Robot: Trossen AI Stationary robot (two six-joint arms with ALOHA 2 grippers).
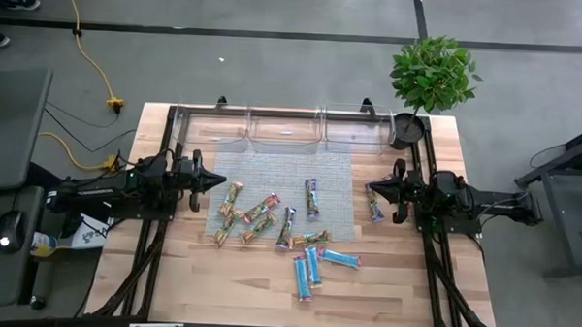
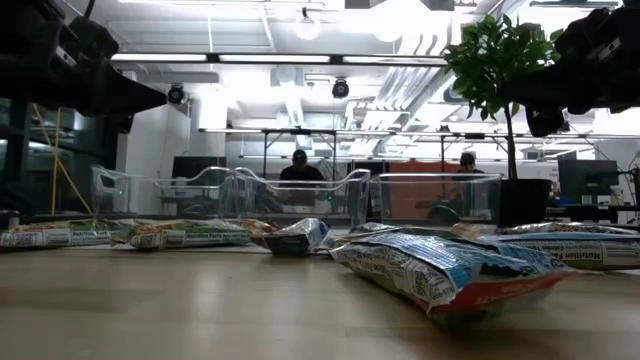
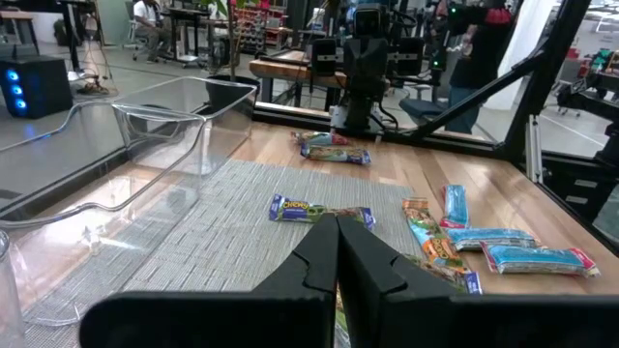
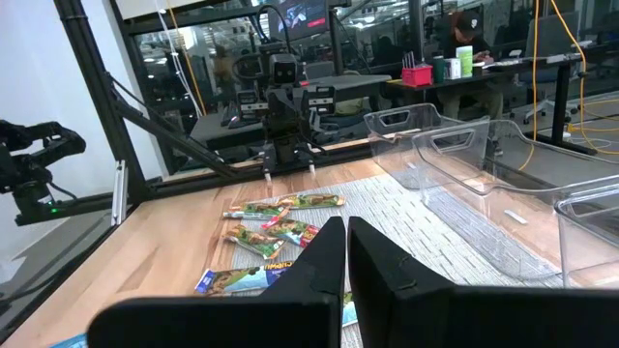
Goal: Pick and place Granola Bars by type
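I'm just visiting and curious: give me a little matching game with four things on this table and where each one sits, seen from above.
Things:
1. light blue bars
2. potted plant
3. clear bins
4. purple bar

Places:
A. far right corner of the table
B. in a row along the far edge
C. near side of the table, just off the grey mat
D. on bare wood beside the right gripper

Pairs: 1-C, 2-A, 3-B, 4-D
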